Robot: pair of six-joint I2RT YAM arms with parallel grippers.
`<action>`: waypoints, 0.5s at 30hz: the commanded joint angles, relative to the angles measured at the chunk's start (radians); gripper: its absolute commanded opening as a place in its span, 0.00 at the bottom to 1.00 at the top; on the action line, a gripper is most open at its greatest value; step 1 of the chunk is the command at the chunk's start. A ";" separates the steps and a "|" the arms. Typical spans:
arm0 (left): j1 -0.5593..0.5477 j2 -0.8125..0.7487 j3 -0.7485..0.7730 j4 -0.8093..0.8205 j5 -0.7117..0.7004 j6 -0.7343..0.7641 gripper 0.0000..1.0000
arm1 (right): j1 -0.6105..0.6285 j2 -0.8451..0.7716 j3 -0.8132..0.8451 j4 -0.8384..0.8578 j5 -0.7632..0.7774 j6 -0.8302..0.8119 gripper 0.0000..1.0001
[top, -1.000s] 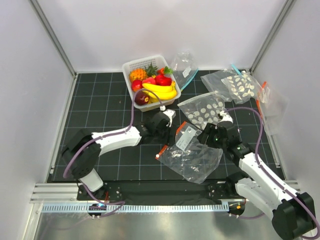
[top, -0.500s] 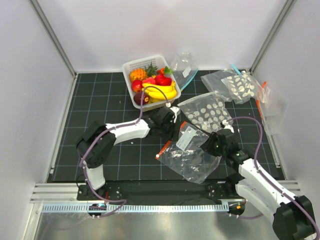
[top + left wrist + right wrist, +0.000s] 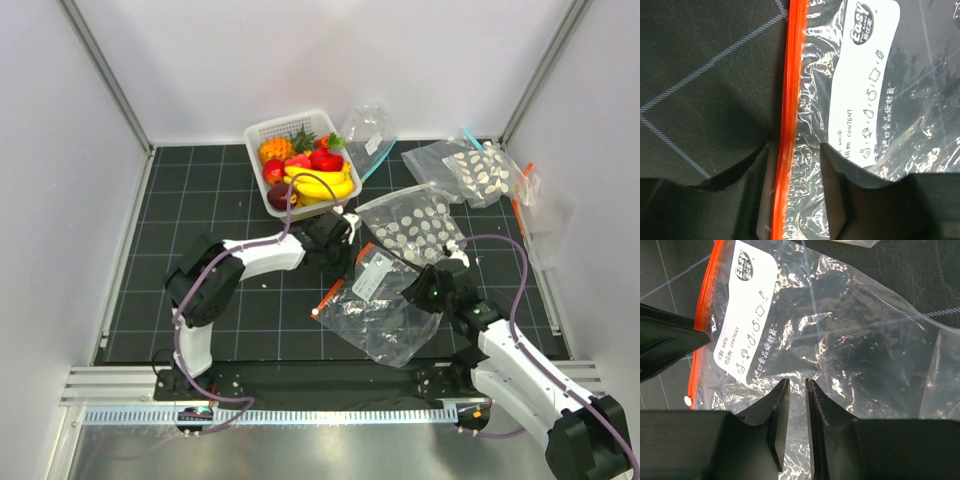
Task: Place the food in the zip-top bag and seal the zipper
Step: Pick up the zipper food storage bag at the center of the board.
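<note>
The right fingers [image 3: 418,294] sit at the near-right side of the bag [image 3: 392,322], tips almost together over its clear film, just below the white label [image 3: 746,337]. Whether a fold is pinched between them I cannot tell.

The bag lies flat and crinkled on the table [image 3: 200,205]. Along its left edge runs the zipper [image 3: 787,125].

At the bag's far-left end the left fingers [image 3: 340,258] stand apart and astride the zipper. The strip passes through the gap, with one finger on the table side and the other over the film by the label — not clenched on it.

Just beyond the bag lies a dotted bag [image 3: 415,225], and a second dotted bag [image 3: 478,170] is farther off to the right.

Well beyond the bag, the basket [image 3: 256,160] holds the food [image 3: 320,182] — bananas, red fruits, a maroon one. Farthest is a blue-zip bag [image 3: 368,128].
</note>
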 commanded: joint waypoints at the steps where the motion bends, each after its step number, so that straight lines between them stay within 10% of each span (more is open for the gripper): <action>1: 0.002 0.020 0.023 -0.005 0.043 -0.008 0.34 | 0.006 -0.010 -0.001 0.019 0.011 0.010 0.26; 6: 0.001 -0.015 -0.002 -0.003 0.020 -0.011 0.00 | 0.006 -0.009 -0.003 0.023 0.013 0.009 0.26; 15: -0.018 -0.144 -0.055 -0.006 -0.044 0.001 0.00 | 0.012 0.069 0.069 0.046 -0.062 -0.056 0.33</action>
